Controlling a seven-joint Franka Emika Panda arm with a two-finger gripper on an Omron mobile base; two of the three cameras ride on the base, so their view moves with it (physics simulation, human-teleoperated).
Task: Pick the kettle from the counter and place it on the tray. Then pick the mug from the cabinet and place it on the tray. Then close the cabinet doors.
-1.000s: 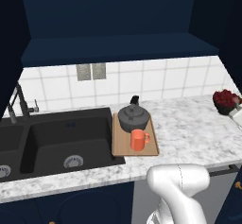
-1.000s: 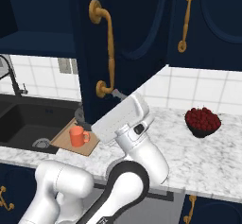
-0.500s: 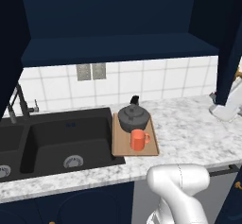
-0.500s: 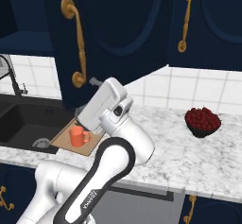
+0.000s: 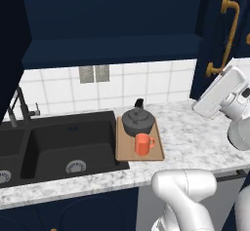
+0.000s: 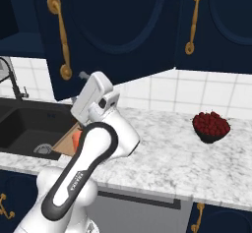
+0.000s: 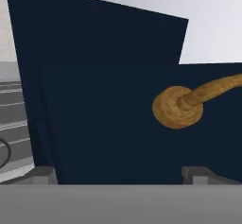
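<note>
The dark grey kettle (image 5: 138, 122) and the orange-red mug (image 5: 142, 144) both stand on the wooden tray (image 5: 122, 151), on the counter (image 5: 190, 137) just right of the sink. The cabinet (image 5: 112, 49) above is open, its navy shelf bare. Its right door (image 5: 215, 25) hangs partly swung in, gold handle (image 5: 225, 35) facing out. My gripper (image 6: 83, 77) is raised against that door's lower part, close to the handle's lower foot (image 7: 177, 107). In the hand view my gripper (image 7: 123, 176) is open, with the fingertips (image 7: 45, 175) wide apart and the navy panel (image 7: 104, 124) right in front.
A black double sink (image 5: 53, 144) with a faucet (image 5: 17, 105) lies left of the tray. A dark bowl of red fruit (image 6: 210, 126) sits on the counter to the right. The left door (image 5: 12, 45) stands open. A closed navy door (image 6: 221, 25) adjoins on the right.
The right cabinet door has swung inward toward the cabinet, and my hand has travelled with it at its lower edge. Kettle, mug and tray have not moved.
</note>
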